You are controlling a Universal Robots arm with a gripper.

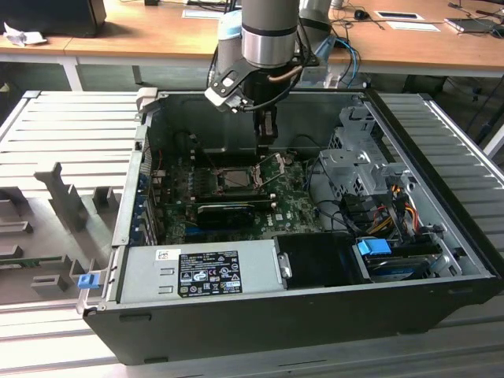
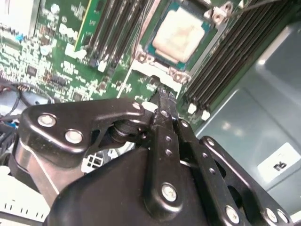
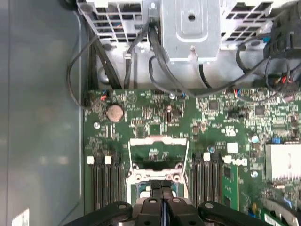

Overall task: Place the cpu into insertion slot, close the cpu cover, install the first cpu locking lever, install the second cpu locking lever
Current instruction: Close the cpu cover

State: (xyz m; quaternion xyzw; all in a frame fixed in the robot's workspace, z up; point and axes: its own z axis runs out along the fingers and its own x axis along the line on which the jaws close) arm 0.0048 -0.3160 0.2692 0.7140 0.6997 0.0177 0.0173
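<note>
Hand [image 2: 162, 96]: nearest the wrist cameras. 2 black fingers pressed together, nothing pinched between them. Tips hang low inside the case [image 1: 315, 323], just beside the cpu cover. Whether they touch it, cannot tell.
cpu [image 2: 181, 35]: pale tan-silver square, lying flat in the insertion slot [image 2: 146, 47], its sides parallel to the metal frame.
cpu cover [image 3: 157, 141]: swung up off the slot. Green board shows through its square opening. Exact tilt unclear.
Slot position: on the motherboard [image 3: 141, 122], toward the board edge along the case's far wall in the exterior view. Memory slots [image 3: 101, 183] run on 2 sides of it.
Case position: open, lying on its side on the slatted bench [image 1: 71, 126], well in from the bench's edges.
Done (judged): step 1 of 4, cpu seated.
Left (judged): cover not yet closed and 2 locking levers not yet installed. The levers cannot be told apart with certainty from the thin wires by the slot.
Step in hand (judged): fingers pressed together beside the raised cover suggest the cover-closing step.
Writing: power supply [image 1: 150, 276] at the case's near edge carries a black label [image 1: 209, 272] with white print and a small white sticker [image 1: 167, 255]. Another white sticker [image 2: 280, 162] sits on the case wall. None of the print is readable.
</note>
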